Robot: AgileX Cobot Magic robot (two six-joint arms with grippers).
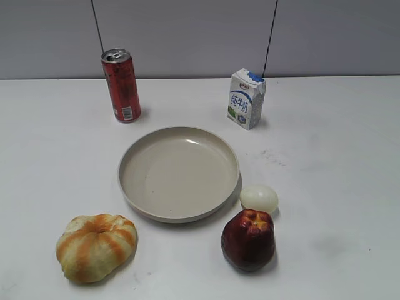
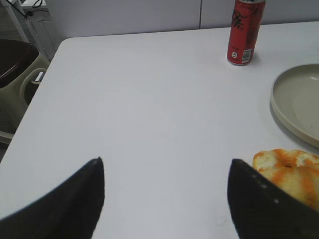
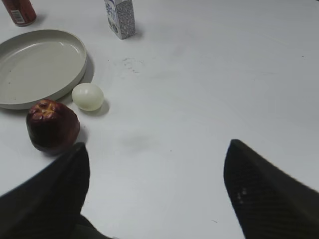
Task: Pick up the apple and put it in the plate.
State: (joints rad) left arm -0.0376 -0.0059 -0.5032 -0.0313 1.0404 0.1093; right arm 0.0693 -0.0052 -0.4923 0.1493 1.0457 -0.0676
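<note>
The apple (image 3: 52,125), near right of the plate (image 3: 75,74), looks firm, lumpy and tapered, so the spread, empty right gripper (image 3: 154,164) should clasp its wide middle.

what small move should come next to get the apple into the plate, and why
Probably shift the right tool left toward the apple. Its jaws are open and empty, with the apple off to their left on the table, untouched. The apple lies just outside the plate rim, with the egg close beside it, so the approach should avoid the egg.
</note>
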